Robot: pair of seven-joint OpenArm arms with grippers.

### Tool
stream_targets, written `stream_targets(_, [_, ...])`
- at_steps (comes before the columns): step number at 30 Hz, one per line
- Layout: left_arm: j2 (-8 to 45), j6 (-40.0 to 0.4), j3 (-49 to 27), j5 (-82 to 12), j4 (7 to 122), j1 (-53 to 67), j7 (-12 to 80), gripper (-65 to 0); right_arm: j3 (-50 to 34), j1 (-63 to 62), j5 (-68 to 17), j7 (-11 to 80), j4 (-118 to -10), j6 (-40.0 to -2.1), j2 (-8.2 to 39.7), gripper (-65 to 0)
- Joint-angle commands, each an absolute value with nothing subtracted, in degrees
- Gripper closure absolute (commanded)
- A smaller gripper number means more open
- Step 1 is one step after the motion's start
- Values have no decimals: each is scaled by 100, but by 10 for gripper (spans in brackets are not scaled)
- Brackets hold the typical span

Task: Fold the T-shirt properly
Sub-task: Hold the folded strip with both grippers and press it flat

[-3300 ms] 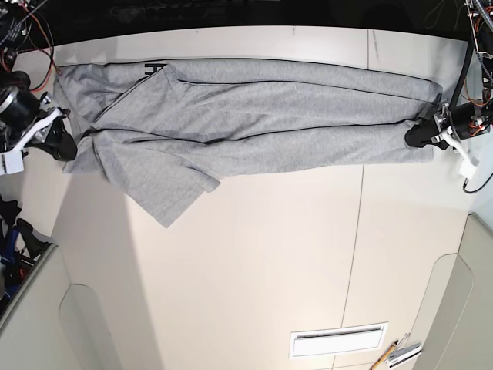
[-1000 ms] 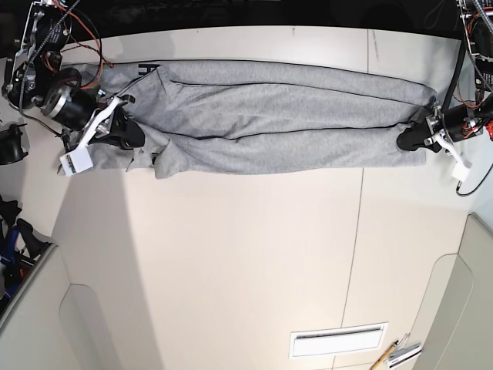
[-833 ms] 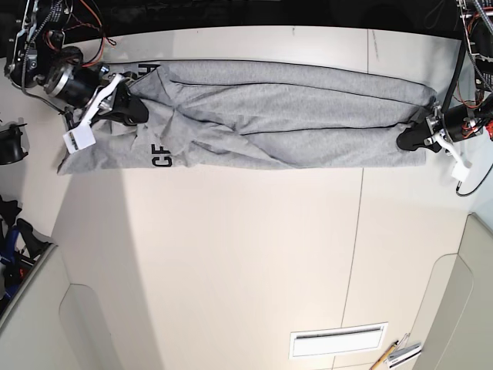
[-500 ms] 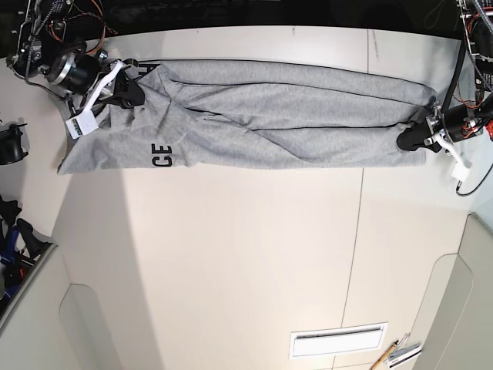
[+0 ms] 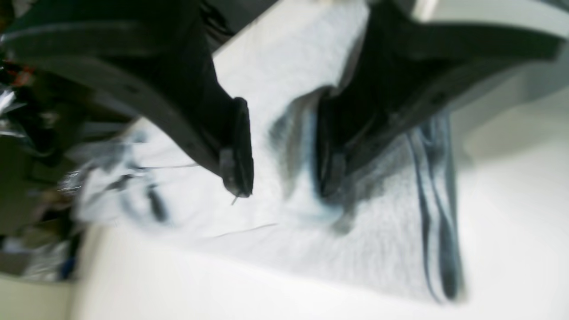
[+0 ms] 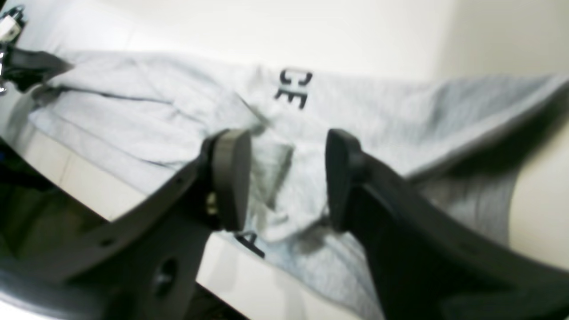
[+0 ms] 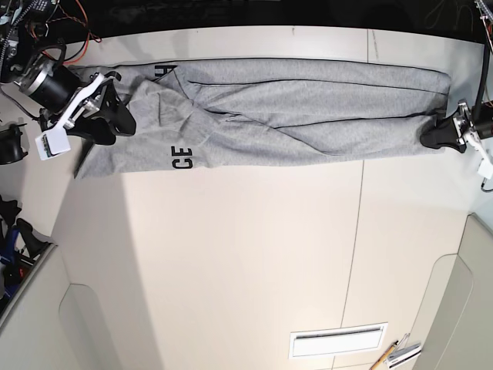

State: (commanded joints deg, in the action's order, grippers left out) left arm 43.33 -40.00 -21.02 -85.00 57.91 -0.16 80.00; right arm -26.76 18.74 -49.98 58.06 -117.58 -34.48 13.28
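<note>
The heather-grey T-shirt (image 7: 293, 116) lies in a long folded band across the back of the table, with black letters "CE" (image 7: 181, 158) near its left end. My right gripper (image 7: 115, 119) is at that left end. In the right wrist view it (image 6: 284, 178) is open just above the cloth, with the letters (image 6: 293, 86) beyond it. My left gripper (image 7: 433, 139) is at the shirt's lower right corner. In the blurred left wrist view it (image 5: 284, 178) stands open over the cloth (image 5: 355, 249), one finger (image 5: 331, 155) close to a fold.
The pale table (image 7: 246, 254) stretches toward the front. A white slotted plate (image 7: 337, 339) and some pens (image 7: 397, 353) lie at the front right. Pale bins stand at the front left (image 7: 31, 308) and front right (image 7: 470, 293). Cables hang at both back corners.
The folded-in left end now lies flat with "CE" showing. My right gripper moved left and down off the collar area. My left gripper moved right and the shirt has shifted with it.
</note>
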Motion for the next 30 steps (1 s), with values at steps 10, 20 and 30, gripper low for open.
stream_targets(10, [4418,-4000,-2886,-8500,5791,-12,8000,-300,-2536,1874,-4383,5227,-11150,-3450,1330,0])
stream_targets(20, [4412,-4000,-2928,-7408,5791,390,7273,-408,-2536,1476,-4375,5166,-9485,-3454,1330,0])
stream_targets(30, [4204,-4000,-2915,-7000,5789,624,7183,-408,-2536,1466,-4392,5166,-9393,-3452,1330,0])
